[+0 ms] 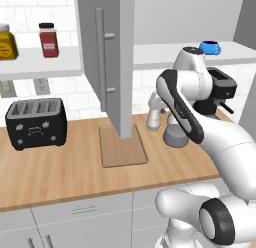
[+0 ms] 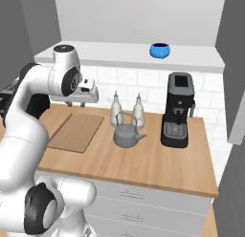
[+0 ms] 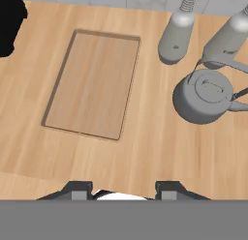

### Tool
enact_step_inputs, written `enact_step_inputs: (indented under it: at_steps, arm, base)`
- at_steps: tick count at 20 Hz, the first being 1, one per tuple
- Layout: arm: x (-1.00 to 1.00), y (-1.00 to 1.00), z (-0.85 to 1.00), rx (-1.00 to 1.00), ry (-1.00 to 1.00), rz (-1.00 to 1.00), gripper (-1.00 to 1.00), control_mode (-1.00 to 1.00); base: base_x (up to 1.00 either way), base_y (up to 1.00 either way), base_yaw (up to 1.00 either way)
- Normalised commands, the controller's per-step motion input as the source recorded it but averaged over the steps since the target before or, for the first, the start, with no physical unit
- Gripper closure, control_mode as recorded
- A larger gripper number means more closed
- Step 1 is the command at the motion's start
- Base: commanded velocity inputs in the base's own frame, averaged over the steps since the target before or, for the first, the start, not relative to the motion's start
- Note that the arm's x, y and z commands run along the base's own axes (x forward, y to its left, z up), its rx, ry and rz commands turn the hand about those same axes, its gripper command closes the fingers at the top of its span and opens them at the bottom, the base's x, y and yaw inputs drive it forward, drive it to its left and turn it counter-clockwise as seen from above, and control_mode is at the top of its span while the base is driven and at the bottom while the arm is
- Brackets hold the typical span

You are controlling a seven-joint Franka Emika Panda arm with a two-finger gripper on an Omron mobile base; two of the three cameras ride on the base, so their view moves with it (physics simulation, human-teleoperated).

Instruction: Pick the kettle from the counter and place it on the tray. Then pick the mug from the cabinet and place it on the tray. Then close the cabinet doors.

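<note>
**First step: claw above the bench, kettle not yet picked**

Nearest the base, the arm reaches forward with the claw (image 2: 76, 103) hanging above the bench (image 2: 158, 169), over bare wood beside the tray (image 2: 75, 131). In the hand view its two tips stand apart with only bare wood between them, so the claw is spread and holds nothing.

The tray lies flat on the bench, with nothing on it. Just to its right, apart from it, sits the kettle (image 3: 206, 95), upright, wire handle arched over the lid, spout pointing away from the tray. Two slim bottles (image 2: 127, 109) stand just behind the kettle, near enough to be knocked.

Further back and higher, the mug (image 2: 160, 50) waits on the cabinet shelf (image 2: 119, 57), and a door (image 1: 107, 67) hangs open over the tray.

I judge the task to be at its very start: the kettle is the thing to pick up. The next move calls for shifting the claw rightward until it is over the kettle, lining the tips across the thin handle, then lowering and pinching without grazing the bottles behind.
</note>
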Motion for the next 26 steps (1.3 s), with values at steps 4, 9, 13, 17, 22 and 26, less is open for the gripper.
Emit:
enact_step_inputs:
  at_steps: [4, 9, 13, 17, 22, 26]
  arm:
    - [0.00, -0.04, 0.00, 0.00, -0.02, 0.00, -1.00, -1.00]
    - [-0.09, -0.56, -0.11, 0.09, -0.10, 0.00, -1.00, -1.00]
    - [-0.08, -0.73, -0.20, 0.11, -0.08, 0.00, -1.00, -1.00]
    - [-0.02, -0.68, -0.31, 0.06, -0.05, 0.00, -1.00, -1.00]
    - [0.03, -0.29, -0.20, 0.00, 0.00, 0.00, -1.00, -1.00]
    - [0.02, -0.39, -0.05, 0.00, -0.01, 0.01, -1.00, -1.00]
  base:
    - [0.00, 0.00, 0.00]
    - [0.00, 0.00, 0.00]
    - [0.00, 0.00, 0.00]
    - [0.00, 0.00, 0.00]
    - [0.00, 0.00, 0.00]
    - [0.00, 0.00, 0.00]
